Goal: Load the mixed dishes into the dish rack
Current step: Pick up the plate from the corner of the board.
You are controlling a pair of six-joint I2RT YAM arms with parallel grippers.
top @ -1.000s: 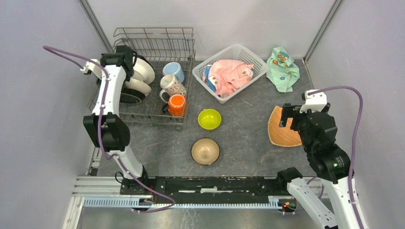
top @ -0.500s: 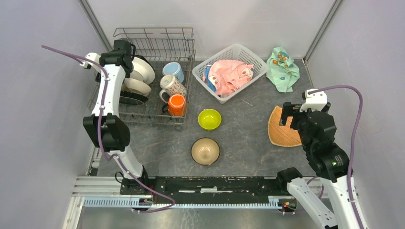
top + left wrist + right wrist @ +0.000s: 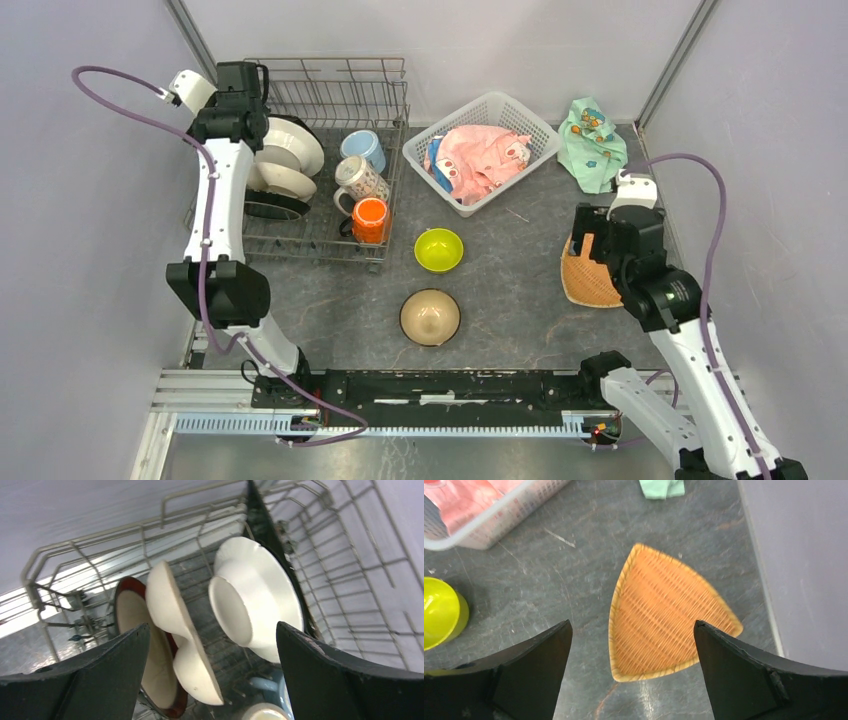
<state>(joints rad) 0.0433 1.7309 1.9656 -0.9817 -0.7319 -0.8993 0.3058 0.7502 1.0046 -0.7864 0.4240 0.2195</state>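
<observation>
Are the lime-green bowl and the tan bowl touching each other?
Apart. The top external view shows a strip of bare table between the lime-green bowl and the tan bowl.

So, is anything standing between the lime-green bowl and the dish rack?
Nothing loose lies between them: the lime-green bowl sits just beside the dish rack. Only the rack's own right wall and the orange mug just inside it face the bowl.
</observation>
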